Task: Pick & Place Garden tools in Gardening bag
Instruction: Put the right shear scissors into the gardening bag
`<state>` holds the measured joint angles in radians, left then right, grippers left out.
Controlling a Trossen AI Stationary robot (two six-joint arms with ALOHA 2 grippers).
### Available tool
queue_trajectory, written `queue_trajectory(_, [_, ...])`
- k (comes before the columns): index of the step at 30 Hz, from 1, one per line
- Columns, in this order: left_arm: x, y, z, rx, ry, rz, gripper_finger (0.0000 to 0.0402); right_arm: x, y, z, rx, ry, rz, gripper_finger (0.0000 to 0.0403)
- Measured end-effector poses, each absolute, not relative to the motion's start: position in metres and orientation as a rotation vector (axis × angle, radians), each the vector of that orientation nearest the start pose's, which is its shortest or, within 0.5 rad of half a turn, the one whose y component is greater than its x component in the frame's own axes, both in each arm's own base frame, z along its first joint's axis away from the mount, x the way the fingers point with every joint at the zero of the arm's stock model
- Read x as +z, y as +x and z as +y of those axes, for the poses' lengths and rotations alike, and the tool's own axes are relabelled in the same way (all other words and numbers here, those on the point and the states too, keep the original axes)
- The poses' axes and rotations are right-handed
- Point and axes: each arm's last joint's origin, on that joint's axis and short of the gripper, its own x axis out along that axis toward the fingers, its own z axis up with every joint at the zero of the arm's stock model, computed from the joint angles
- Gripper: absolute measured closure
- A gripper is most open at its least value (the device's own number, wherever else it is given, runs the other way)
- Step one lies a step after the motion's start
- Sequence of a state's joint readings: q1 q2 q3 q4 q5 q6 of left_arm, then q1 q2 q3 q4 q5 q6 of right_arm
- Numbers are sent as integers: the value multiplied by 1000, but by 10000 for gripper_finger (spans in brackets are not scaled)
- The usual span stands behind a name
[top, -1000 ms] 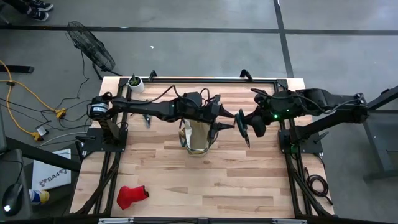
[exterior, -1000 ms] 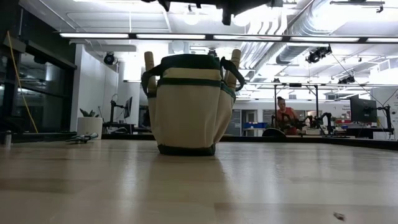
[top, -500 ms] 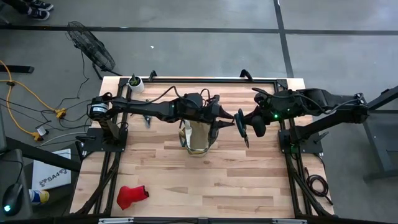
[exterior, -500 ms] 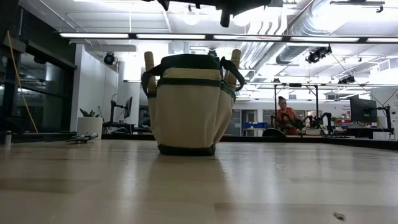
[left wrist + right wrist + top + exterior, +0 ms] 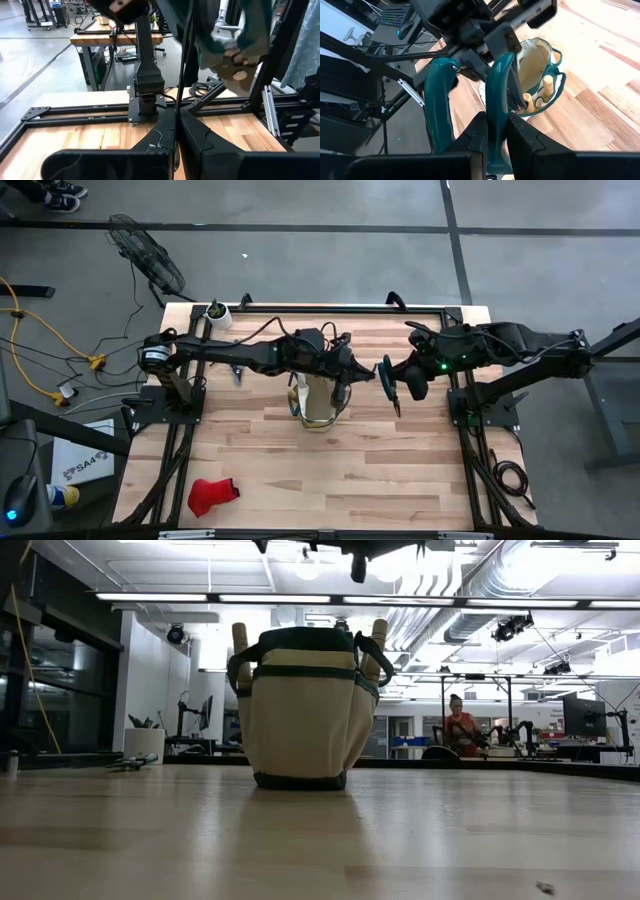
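Observation:
The tan gardening bag (image 5: 318, 400) with green trim stands upright on its base in the middle of the table (image 5: 400, 470). Two wood-handled tools (image 5: 545, 86) stick out of it. My left gripper (image 5: 362, 374) hangs shut on a thin strap of the shears above the bag's right rim, pointing at the right arm. My right gripper (image 5: 403, 383) is just right of the bag, shut on green-handled pruning shears (image 5: 388, 380). A red glove (image 5: 212, 495) lies near the front left. Another tool (image 5: 237, 372) lies under the left arm. My right gripper pinches one green handle of the shears (image 5: 496, 107) between its two fingers; the handle lies across them. The other handle (image 5: 438, 100) stands free beside the fingers. The shears are clear of the table, above and to the right of the bag; their blades are in view.
A small white pot with a plant (image 5: 218, 313) stands at the far left corner. A black frame (image 5: 440, 308) runs round the table's far edge and sides. Open tabletop lies in front of the bag. People and benches show in the room behind.
My left gripper has shut on a thin strap of the shears above the bag, staying where it was. My right gripper has kept still with the shears. The bag has not moved.

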<state>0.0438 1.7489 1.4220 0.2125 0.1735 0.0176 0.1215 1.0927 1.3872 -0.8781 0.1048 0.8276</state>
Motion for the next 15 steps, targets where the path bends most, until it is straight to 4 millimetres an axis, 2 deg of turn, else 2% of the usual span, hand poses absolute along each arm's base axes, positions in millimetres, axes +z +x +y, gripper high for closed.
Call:
queue_trajectory(6, [349,397,14,-103,10,121,400,413,195,21,-225,717,546,366])
queue_trajectory(15, [381,373,13,-86,14,40,401,412,196,19,-264,674,536,366])
